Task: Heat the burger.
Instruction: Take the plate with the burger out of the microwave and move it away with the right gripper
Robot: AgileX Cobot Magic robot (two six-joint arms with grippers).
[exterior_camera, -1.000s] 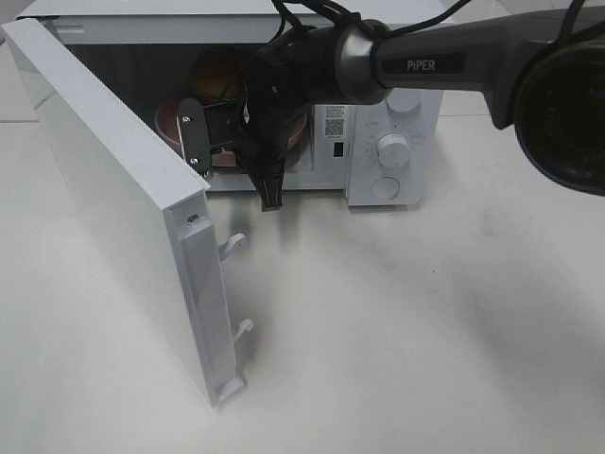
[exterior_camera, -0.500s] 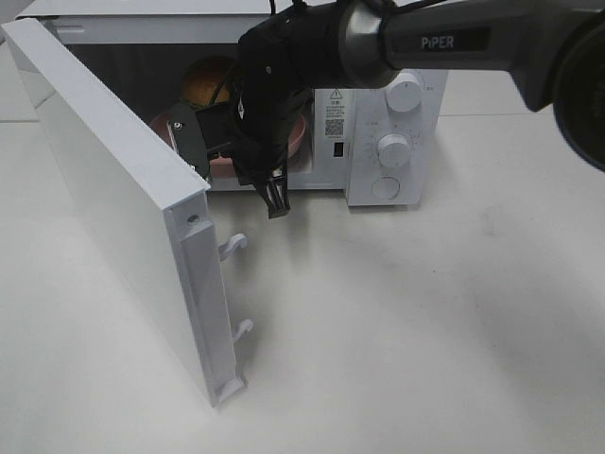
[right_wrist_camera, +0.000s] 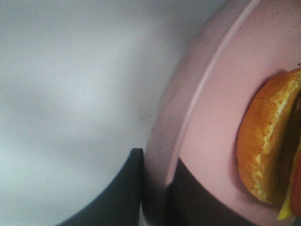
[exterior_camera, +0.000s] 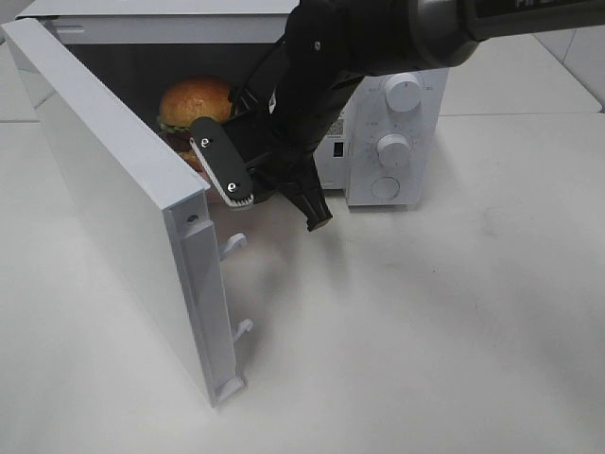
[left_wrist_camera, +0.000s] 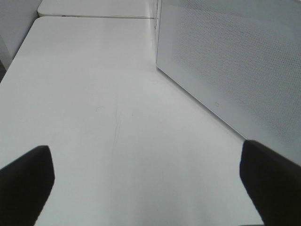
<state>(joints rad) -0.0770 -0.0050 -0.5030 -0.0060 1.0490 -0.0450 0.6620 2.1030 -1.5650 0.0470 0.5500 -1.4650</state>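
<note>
The burger (exterior_camera: 194,102) sits inside the open microwave (exterior_camera: 378,57), toward the left of the cavity, and its bun edge (right_wrist_camera: 263,146) rests on the pink plate (right_wrist_camera: 211,108). My right gripper (right_wrist_camera: 157,193) is shut on the plate's rim, with a dark finger on each side of it. In the exterior high view the right arm (exterior_camera: 321,76) reaches across into the microwave's mouth and hides the plate. My left gripper (left_wrist_camera: 148,183) is open over bare table, holding nothing.
The microwave's door (exterior_camera: 104,180) stands swung out to the left, with its latch hooks (exterior_camera: 234,244) facing the arm. Two knobs (exterior_camera: 393,149) are on the panel at the right. A white perforated panel (left_wrist_camera: 235,70) rises beside the left gripper. The white table (exterior_camera: 425,331) lies in front.
The right arm has swung toward the front and right, and its wrist has turned. The burger now shows more fully, lower and further left in the cavity. The left gripper has not changed.
</note>
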